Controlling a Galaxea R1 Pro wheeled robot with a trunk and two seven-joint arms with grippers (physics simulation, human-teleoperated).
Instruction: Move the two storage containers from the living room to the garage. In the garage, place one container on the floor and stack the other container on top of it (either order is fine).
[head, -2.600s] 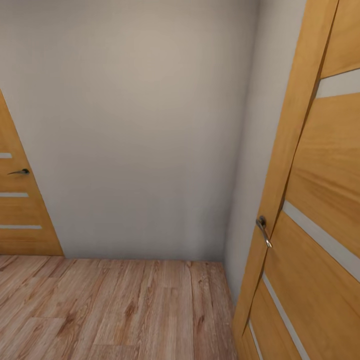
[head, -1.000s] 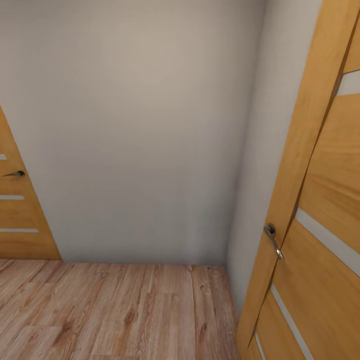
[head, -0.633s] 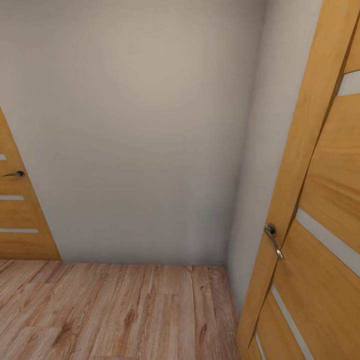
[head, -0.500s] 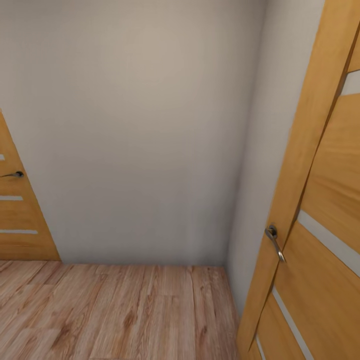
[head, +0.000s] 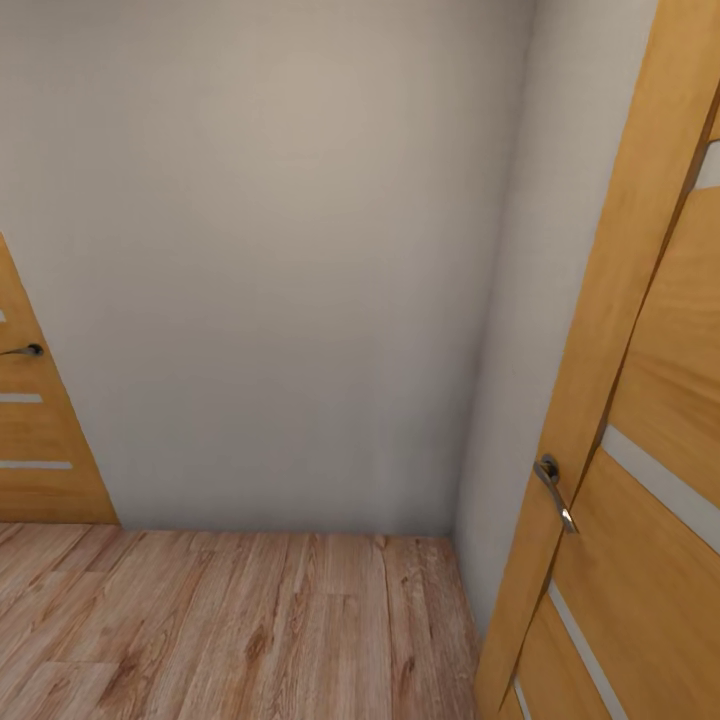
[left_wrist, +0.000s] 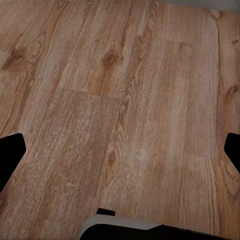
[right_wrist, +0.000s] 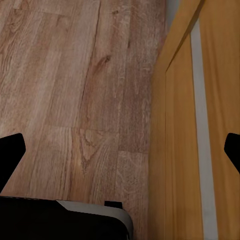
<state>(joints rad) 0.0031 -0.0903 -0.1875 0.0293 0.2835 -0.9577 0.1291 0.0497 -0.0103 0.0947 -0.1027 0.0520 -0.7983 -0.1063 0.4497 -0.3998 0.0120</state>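
1. In the left wrist view the left gripper (left_wrist: 120, 150) is seen with its dark fingertips (left_wrist: 11, 152) set wide apart over the wood plank floor (left_wrist: 125, 100), nothing between them.
2. The right gripper (right_wrist: 120, 150) is likewise spread, empty, above planks just beside the wooden door (right_wrist: 200, 150).
3. On that door a metal lever handle (head: 555, 490) is mounted.
4. Beyond the door a pale grey wall (head: 270, 250) is met at the corner.
5. Well apart from it, past the wall, a second door (head: 35, 440) with its handle (head: 25, 350) is seen.
6. The storage containers cannot be placed from these views.
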